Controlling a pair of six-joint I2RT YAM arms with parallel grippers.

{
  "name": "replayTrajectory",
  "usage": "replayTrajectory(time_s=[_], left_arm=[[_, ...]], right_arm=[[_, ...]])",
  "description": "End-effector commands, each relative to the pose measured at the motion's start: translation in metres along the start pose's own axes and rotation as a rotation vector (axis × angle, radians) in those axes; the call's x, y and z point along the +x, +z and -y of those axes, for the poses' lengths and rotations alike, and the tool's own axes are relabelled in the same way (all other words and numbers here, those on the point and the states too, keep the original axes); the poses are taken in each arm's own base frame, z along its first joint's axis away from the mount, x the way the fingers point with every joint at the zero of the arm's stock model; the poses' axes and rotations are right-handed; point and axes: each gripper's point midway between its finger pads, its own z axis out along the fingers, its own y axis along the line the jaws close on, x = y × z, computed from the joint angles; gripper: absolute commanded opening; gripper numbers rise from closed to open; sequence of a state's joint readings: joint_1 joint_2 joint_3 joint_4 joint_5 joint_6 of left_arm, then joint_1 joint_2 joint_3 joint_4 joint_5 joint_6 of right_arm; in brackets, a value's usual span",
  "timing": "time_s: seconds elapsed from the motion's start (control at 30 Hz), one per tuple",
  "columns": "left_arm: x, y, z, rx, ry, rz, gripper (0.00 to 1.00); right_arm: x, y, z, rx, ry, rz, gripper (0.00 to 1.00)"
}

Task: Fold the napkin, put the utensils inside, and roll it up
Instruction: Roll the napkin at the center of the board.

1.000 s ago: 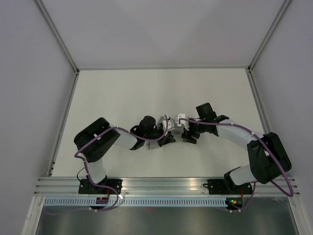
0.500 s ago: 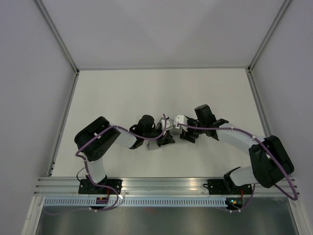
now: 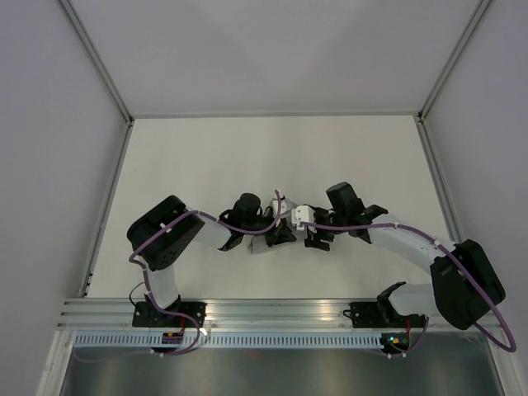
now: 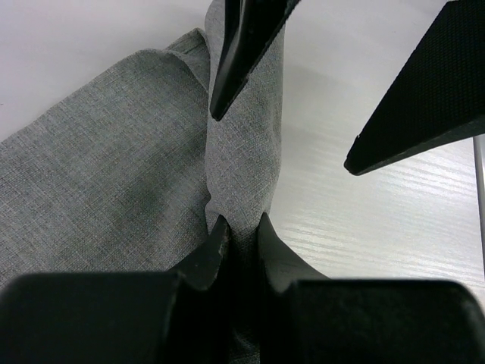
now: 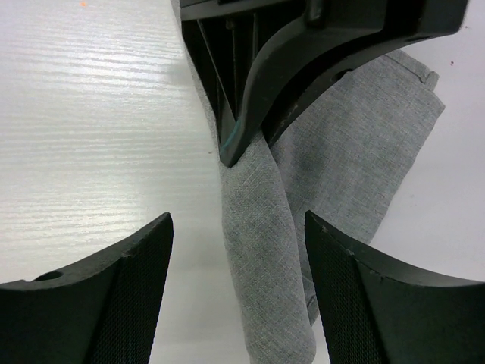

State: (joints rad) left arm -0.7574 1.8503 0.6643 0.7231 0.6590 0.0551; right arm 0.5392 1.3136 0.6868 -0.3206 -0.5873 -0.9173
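Observation:
The grey napkin (image 4: 114, 167) lies on the white table with one edge rolled into a tube (image 5: 261, 258). My left gripper (image 4: 239, 224) is shut on one end of that roll. My right gripper (image 5: 236, 220) is open and straddles the roll's other end, a finger on either side without touching it. In the top view the two grippers meet nose to nose at the table's middle, left (image 3: 283, 228) and right (image 3: 310, 234), and hide nearly all of the napkin. The fork is not in view.
The white table (image 3: 206, 165) is walled by pale panels at the left, back and right. A metal rail (image 3: 272, 309) runs along the near edge by the arm bases.
My right gripper has moved a little left and nearer, closing in on the left gripper and the roll. The left gripper has stayed shut on the napkin.

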Motion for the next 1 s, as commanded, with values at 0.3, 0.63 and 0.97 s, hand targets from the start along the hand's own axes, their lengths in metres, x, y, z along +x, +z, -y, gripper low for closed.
replayTrajectory(time_s=[0.3,0.63,0.97], left_arm=[[0.068,-0.013,0.02,0.031,-0.178,-0.168,0.02],[0.064,-0.013,0.023,0.053,-0.178,-0.161,0.02],[0.054,-0.017,0.022,0.034,-0.153,-0.13,0.11]], right_arm=[[0.012,0.013,0.008,0.087,-0.135,0.044,0.76],[0.015,0.019,0.013,0.077,-0.142,0.013,0.73],[0.038,0.024,0.0,-0.02,-0.115,-0.089,0.27]])
